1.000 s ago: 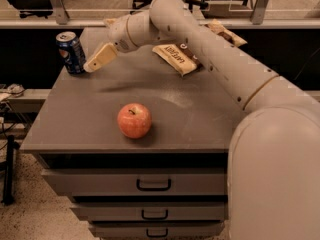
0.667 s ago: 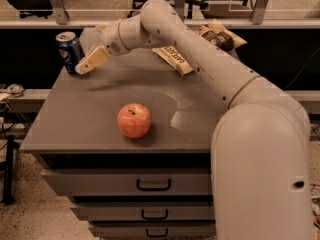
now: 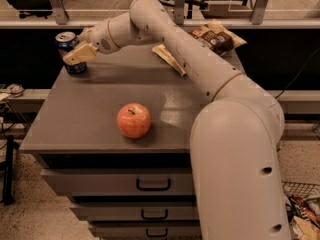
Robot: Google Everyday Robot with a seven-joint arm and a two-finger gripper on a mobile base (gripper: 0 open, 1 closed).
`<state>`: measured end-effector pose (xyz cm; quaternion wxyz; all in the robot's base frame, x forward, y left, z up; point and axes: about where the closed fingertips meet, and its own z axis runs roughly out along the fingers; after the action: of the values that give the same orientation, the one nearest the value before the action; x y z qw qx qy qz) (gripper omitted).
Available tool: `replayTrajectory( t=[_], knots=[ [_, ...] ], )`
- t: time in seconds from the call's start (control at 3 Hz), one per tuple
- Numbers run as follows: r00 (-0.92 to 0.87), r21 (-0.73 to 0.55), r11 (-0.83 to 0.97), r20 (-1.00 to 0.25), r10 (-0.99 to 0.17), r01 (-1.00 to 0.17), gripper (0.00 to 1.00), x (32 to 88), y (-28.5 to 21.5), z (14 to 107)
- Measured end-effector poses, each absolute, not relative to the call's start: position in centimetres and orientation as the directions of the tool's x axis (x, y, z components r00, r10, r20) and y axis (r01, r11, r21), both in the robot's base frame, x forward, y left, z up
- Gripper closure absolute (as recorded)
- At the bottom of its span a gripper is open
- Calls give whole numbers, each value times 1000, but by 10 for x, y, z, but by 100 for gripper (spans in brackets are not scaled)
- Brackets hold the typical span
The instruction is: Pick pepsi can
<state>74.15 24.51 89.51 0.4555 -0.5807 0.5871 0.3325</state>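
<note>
The pepsi can (image 3: 66, 39), dark blue with a silver top, stands upright at the far left corner of the grey cabinet top (image 3: 85, 114). My gripper (image 3: 76, 54) is at the can, reaching in from the right, and its tan tip overlaps the front of the can at mid height. The can's lower part (image 3: 76, 69) shows below the gripper and rests on the surface. The white arm (image 3: 200, 69) stretches from the lower right across the back of the top.
A red apple (image 3: 134, 120) sits near the front middle of the top. A flat snack bar (image 3: 169, 59) and a chip bag (image 3: 217, 36) lie at the back right. Drawers (image 3: 152, 184) are below the top. A railing runs behind.
The gripper has moved left from beside the can to right at it, now overlapping its front. The can and apple stay where they stood.
</note>
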Motion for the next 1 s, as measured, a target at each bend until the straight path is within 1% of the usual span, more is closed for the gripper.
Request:
replayTrajectory(
  t=[0.67,1.0],
  knots=[
    [69,-93,54,-935,-349,-994,85,729,258,903],
    [88,-119,76,-942,-324,-990,100,725,244,921]
  ],
)
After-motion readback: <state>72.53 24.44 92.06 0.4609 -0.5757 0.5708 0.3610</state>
